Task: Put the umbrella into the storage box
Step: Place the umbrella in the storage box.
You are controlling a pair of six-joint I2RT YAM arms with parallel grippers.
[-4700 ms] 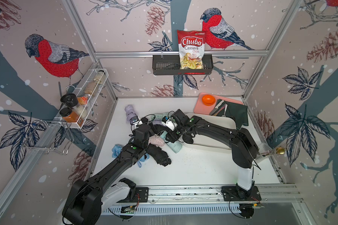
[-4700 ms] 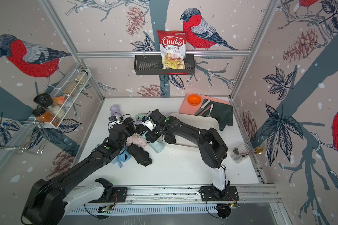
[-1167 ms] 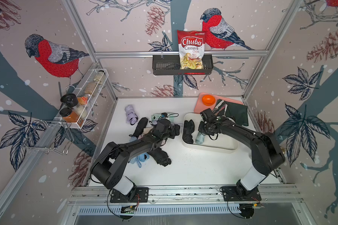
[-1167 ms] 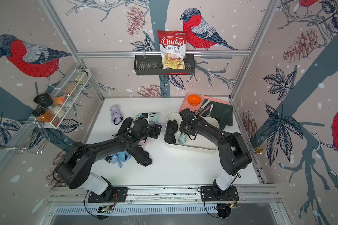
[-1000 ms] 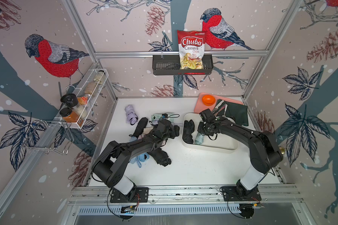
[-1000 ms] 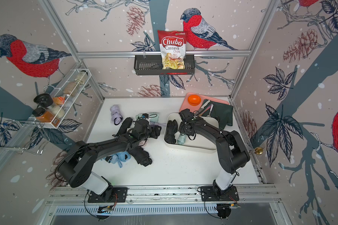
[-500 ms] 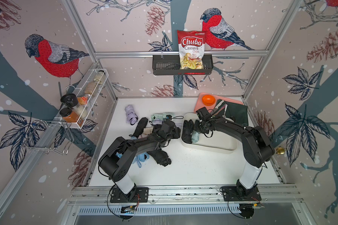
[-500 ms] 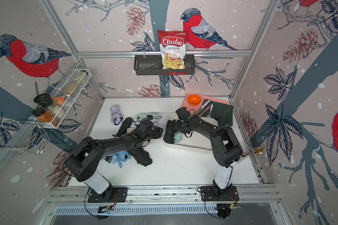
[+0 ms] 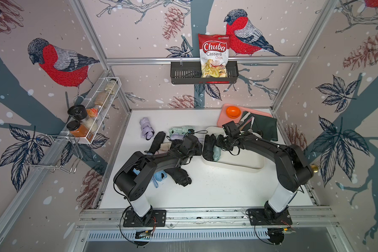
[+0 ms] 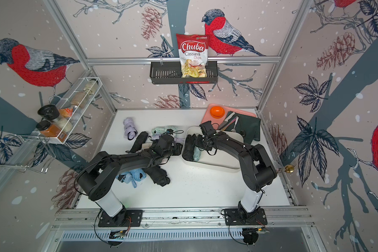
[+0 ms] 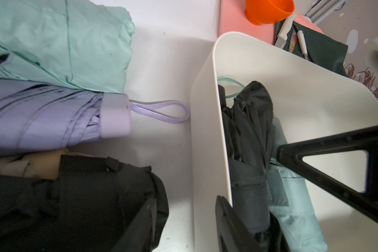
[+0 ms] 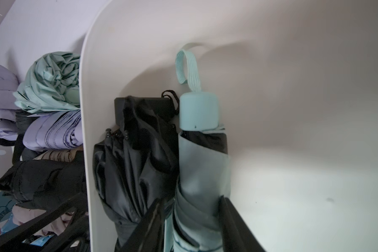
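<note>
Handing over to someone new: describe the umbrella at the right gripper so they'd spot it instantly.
Start at the cream-white storage box beside the pink tray. Two folded umbrellas lie side by side at its left end. Yours is the pale teal umbrella, the right gripper astride it; the black umbrella beside it hugs the wall.

Papered walls [image 9: 140,32] close me in on three sides, pale pink with red-breasted bullfinches [image 9: 61,63], pinecones and dark leaves; aluminium frame bars [image 10: 118,60] run up the corners and across the back wall; a black slotted basket [image 9: 183,75] hangs from that bar, holding a bag of cassava chips [image 9: 214,54]; a white wire rack [image 9: 89,138] of jars juts from the wall on my left; the tabletop [image 9: 216,192] beneath is white and evenly lit.
</note>
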